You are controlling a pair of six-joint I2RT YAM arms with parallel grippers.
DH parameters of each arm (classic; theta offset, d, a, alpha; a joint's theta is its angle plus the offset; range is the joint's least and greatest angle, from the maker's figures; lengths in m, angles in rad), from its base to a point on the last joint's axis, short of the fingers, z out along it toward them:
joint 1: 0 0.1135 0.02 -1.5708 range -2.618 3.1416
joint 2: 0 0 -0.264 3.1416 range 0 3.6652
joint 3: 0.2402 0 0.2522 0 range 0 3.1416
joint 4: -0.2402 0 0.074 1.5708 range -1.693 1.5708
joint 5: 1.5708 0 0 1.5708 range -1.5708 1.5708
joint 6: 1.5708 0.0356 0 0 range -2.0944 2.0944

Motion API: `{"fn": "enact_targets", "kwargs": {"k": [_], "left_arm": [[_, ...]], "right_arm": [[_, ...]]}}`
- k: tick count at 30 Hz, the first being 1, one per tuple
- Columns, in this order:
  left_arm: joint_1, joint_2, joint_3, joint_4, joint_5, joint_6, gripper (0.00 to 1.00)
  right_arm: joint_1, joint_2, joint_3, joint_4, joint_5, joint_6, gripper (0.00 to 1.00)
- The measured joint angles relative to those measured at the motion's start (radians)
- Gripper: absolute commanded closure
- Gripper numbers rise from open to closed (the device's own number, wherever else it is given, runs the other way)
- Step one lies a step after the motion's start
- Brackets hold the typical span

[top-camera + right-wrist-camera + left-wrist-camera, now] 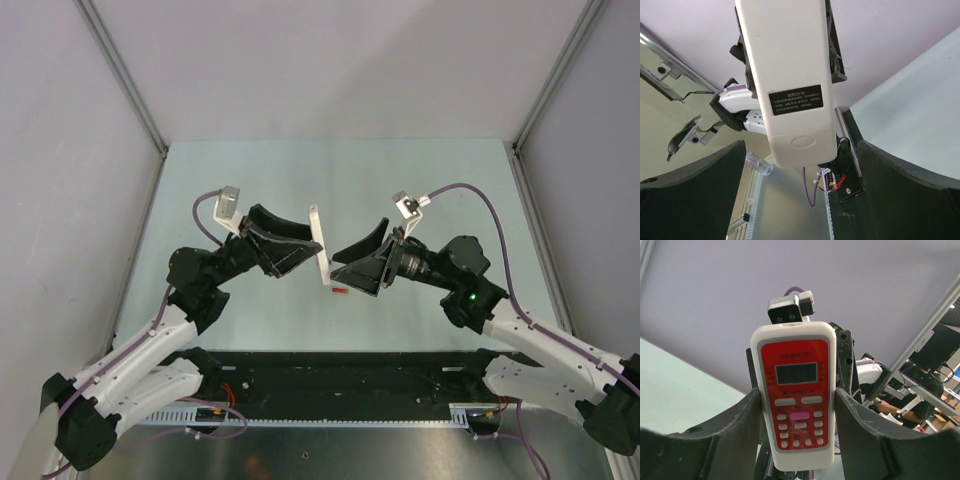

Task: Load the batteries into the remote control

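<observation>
My left gripper (305, 250) is shut on the remote control (319, 240) and holds it upright above the table, edge-on from above. In the left wrist view its red front with pale buttons (797, 405) sits clamped between the two dark fingers (740, 430). My right gripper (347, 258) stands open just right of the remote, facing its back. The right wrist view shows the plain white back (790, 75) with a black label and the closed cover with an oval dimple. A small orange-red battery (340, 290) lies on the table under the grippers.
The pale green table (250, 190) is walled by grey panels on three sides. A black rail (350, 375) runs along the near edge between the arm bases. A small pale cylinder (759, 163) shows beside the remote's lower end; what it is cannot be made out.
</observation>
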Motion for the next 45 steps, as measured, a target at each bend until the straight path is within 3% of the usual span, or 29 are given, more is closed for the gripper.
{"fn": "enact_targets", "kwargs": {"k": [19,22,25,27,31,37,41,45], "left_arm": [[0.000,0.023,-0.026,0.093,0.004,-0.077,1.00],[0.001,0.023,-0.032,0.097,0.003,-0.077,1.00],[0.002,0.023,-0.041,0.098,0.001,-0.077,0.99],[0.002,0.024,-0.047,0.098,0.000,-0.080,0.93],[0.004,0.024,-0.055,0.106,0.001,-0.093,0.61],[0.008,0.023,-0.058,0.112,0.033,-0.095,0.38],[0.038,0.016,-0.072,0.114,0.049,-0.102,0.36],[0.054,-0.015,-0.077,0.005,0.005,-0.056,0.35]], "right_arm": [[0.048,0.085,0.000,0.077,-0.007,-0.019,0.19],[0.052,0.092,0.000,0.087,-0.007,-0.018,0.26],[0.055,0.095,0.000,0.090,-0.010,-0.018,0.41],[0.061,0.095,0.000,0.092,-0.008,-0.025,0.48],[0.067,0.093,0.000,0.081,-0.010,-0.042,0.54],[0.100,0.032,0.022,-0.061,0.046,-0.121,0.57],[0.129,-0.013,0.073,-0.232,0.149,-0.210,0.55],[0.200,-0.021,0.160,-0.478,0.332,-0.317,0.56]]}}
